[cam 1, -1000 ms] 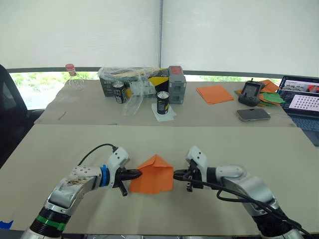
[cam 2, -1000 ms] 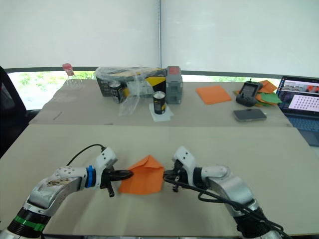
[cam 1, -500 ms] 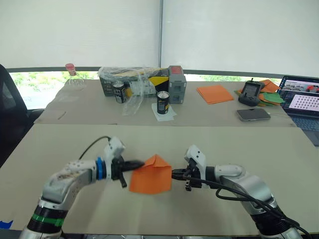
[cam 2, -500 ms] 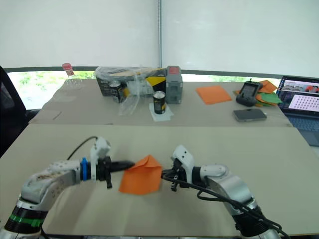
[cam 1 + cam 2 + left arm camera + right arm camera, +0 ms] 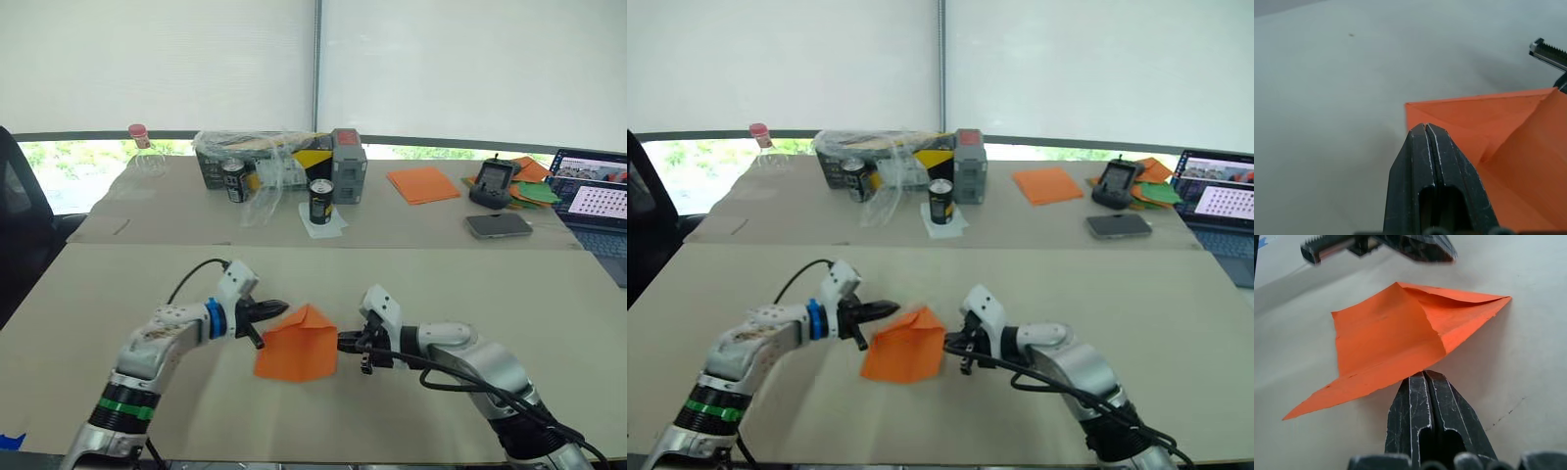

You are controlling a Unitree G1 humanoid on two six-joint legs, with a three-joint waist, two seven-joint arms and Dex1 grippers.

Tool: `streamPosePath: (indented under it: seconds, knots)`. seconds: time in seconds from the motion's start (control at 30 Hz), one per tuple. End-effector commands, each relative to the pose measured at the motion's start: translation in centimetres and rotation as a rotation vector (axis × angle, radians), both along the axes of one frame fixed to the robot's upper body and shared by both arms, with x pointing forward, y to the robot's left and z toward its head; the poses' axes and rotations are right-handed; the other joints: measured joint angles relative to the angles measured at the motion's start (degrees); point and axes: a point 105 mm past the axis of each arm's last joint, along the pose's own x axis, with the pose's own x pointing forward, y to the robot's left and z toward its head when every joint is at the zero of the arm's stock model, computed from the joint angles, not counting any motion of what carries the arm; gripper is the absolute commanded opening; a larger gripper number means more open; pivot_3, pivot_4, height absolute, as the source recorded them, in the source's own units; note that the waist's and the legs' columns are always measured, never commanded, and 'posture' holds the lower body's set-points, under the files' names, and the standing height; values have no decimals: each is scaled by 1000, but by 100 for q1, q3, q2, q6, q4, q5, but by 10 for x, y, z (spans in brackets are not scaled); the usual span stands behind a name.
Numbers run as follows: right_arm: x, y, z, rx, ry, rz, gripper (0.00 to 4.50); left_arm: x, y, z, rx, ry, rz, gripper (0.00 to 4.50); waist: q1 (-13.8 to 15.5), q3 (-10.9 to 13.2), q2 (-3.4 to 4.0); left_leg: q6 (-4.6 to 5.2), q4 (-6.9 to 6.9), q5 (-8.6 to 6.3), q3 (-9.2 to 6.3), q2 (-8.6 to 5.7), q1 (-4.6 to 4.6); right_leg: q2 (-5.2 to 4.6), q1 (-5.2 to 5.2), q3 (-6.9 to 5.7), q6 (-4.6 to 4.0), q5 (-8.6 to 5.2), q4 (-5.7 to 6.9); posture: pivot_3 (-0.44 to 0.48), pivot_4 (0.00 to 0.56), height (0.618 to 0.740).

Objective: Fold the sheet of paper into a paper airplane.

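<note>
The sheet of paper [image 5: 297, 348] is bright orange, partly folded to a point at its far end. It sits near the front of the table, and its right side is raised off the surface. My right gripper [image 5: 342, 341] is shut on the paper's right edge; in the right wrist view the shut fingertips [image 5: 1424, 374] meet that edge of the paper [image 5: 1386, 338]. My left gripper [image 5: 282, 307] is shut and empty, hovering just above the paper's upper-left corner. The left wrist view has its closed tips [image 5: 1425, 128] over the orange sheet [image 5: 1508, 127].
On the far table stand a plastic-wrapped box [image 5: 257, 157], two cans [image 5: 320, 201], a grey box [image 5: 348, 164], an orange paper stack [image 5: 422, 183], a mixed orange-and-green pile [image 5: 536, 188], a phone [image 5: 498, 225] and a laptop [image 5: 593, 201]. A chair [image 5: 20, 225] is on the left.
My left gripper has left the paper's left edge and risen toward its far corner. The right gripper stays pinched on the right edge, nudged slightly left.
</note>
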Motion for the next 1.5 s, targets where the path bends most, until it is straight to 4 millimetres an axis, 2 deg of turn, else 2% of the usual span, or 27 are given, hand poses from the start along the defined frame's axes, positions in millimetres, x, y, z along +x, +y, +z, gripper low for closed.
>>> streamPosePath:
  seconds: [0.03,0.3,0.5,0.77,0.93,1.03,1.17,1.27,1.33,1.5]
  knots:
    - [2,7,12,20,-47,24,0,0,-8,13,-16,-56,-40,23,-7,0,0,0,0,0,0,0,0,0,0,0,0,0,0,0,150,740]
    - [8,19,26,56,-75,37,0,-10,-1,-9,64,-9,-51,23,-33,0,0,1,-3,0,-1,3,3,4,-5,2,0,0,5,0,150,740]
    - [7,24,25,61,-68,51,0,-14,-4,-15,81,-6,-61,23,3,0,0,1,2,0,-1,-2,-1,-2,-2,0,0,0,2,0,150,740]
    - [8,34,24,65,-75,71,0,-18,-20,-18,51,-4,-76,23,-12,0,0,1,1,0,-1,1,1,1,-3,1,0,0,5,0,150,740]
    - [13,44,24,73,-81,83,0,-23,-18,-23,61,11,-75,23,-17,0,1,1,0,0,-1,1,3,2,-4,1,0,0,6,0,150,740]
    - [14,47,20,68,-79,91,0,-24,-10,-23,75,14,-57,23,-17,0,1,1,-1,0,-2,1,2,2,-4,0,0,0,6,0,150,740]
    - [18,50,14,56,-73,97,0,-26,13,-20,113,14,-21,23,-24,0,2,1,-1,0,-1,3,5,3,-5,1,0,0,7,0,150,740]
    - [25,50,9,64,-61,81,0,-19,53,-15,157,12,52,23,-52,1,3,1,-5,0,-1,7,9,8,-6,1,0,0,10,0,150,740]
    - [28,51,6,58,-61,81,0,-19,68,-13,183,9,74,23,-53,3,6,1,-7,0,-1,7,10,9,-8,1,0,0,13,0,150,740]
    - [31,56,0,45,-58,90,0,-22,73,-12,175,9,77,23,-18,5,9,0,-6,0,0,3,6,3,-7,0,0,0,12,0,150,740]
